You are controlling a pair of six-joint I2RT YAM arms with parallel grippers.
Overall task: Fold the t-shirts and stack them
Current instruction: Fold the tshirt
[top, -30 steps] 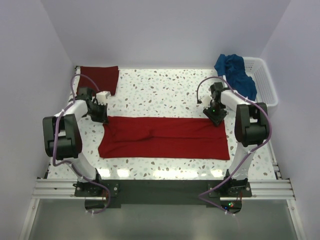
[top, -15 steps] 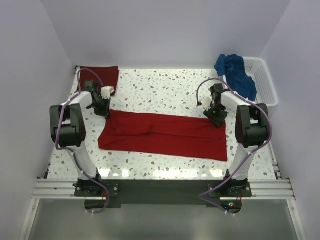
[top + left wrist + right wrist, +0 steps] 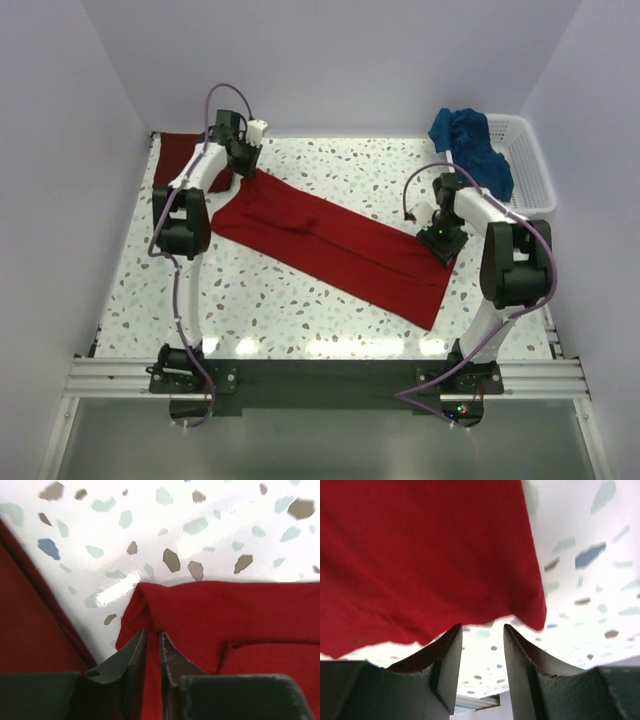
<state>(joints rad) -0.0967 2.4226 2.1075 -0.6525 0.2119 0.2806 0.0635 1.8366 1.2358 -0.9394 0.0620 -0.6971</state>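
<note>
The bright red t-shirt (image 3: 335, 245), folded into a long band, lies slanted from the back left to the front right of the table. My left gripper (image 3: 245, 163) is slightly open and opening at its back-left corner; in the left wrist view the jaws (image 3: 152, 636) stand a little apart over the red cloth (image 3: 225, 612). My right gripper (image 3: 441, 240) is at the shirt's right end, open and empty. In the right wrist view its fingertips (image 3: 482, 630) sit just short of the red cloth's edge (image 3: 420, 555). The maroon t-shirt (image 3: 178, 155) lies at the back left, also seen in the left wrist view (image 3: 30, 625). The blue t-shirt (image 3: 470, 140) hangs crumpled over the basket.
The white lattice basket (image 3: 530, 160) stands at the back right corner. The speckled white table (image 3: 300, 310) shows in front of the red shirt. Walls close the table in on the left, back and right.
My left gripper has moved to the back with the red shirt's corner, swinging the band from level to slanted. My right gripper has shifted slightly right and toward the front.
</note>
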